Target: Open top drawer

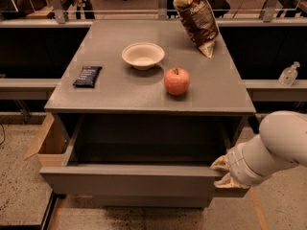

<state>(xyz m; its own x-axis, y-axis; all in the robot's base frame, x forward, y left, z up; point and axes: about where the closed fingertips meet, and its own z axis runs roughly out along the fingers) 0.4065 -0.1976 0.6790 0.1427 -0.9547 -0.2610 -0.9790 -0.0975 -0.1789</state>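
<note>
The top drawer is a wide grey drawer under the grey cabinet top. It stands pulled well out, and its dark grey interior shows. My gripper sits at the right end of the drawer's flat front panel, on its top edge. My white arm reaches in from the right. The lower drawers are mostly hidden under the open one.
On the cabinet top lie a white bowl, a red apple, a brown chip bag and a dark snack packet. A cardboard box stands at the left of the cabinet. A sanitizer bottle stands on a ledge at right.
</note>
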